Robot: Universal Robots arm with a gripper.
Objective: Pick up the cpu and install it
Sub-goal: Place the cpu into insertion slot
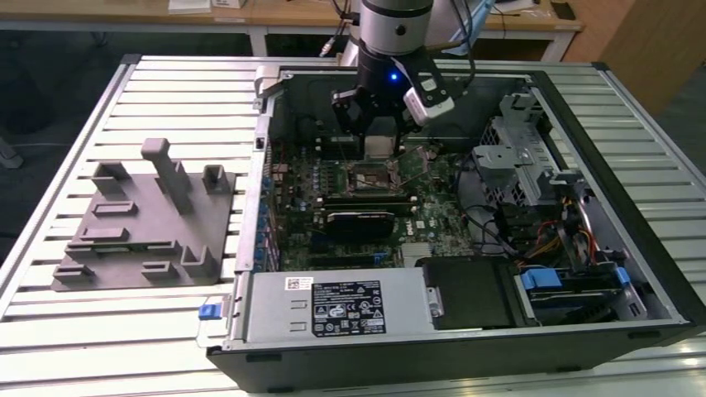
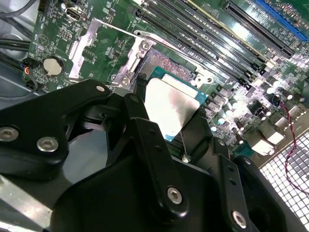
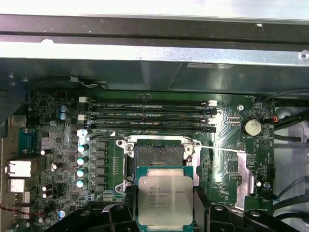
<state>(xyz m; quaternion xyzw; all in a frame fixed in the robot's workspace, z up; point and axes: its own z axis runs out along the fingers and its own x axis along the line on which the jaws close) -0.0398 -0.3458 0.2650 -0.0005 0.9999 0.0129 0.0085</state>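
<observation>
The end effector was closed tight on the cpu, with one black finger on each side of it. In the first wrist view, the end effector had its fingers pressed against two edges of the cpu, and the chip's shiny silver top faced the camera. In the second wrist view, the end effector held the cpu just above the green board.

Right next to the cpu was the socket, a dark square with a metal frame around it. The dark middle of the socket looked bare. In the second wrist view the socket sat just past the chip. I could not tell if the chip touched it. In the exterior view the socket was in the middle of the frame, just under the end effector.

Beside the socket lay four long memory slots. A round silver battery sat a bit away on the board.

The silver arm came down from the top middle of the frame. It reached into a big open computer case. A grey box with a label sat at the lower middle of the case.

The case lay on a surface made of metal slats. On the exterior view's left, well apart from the end effector, stood a grey block with upright tabs.
</observation>
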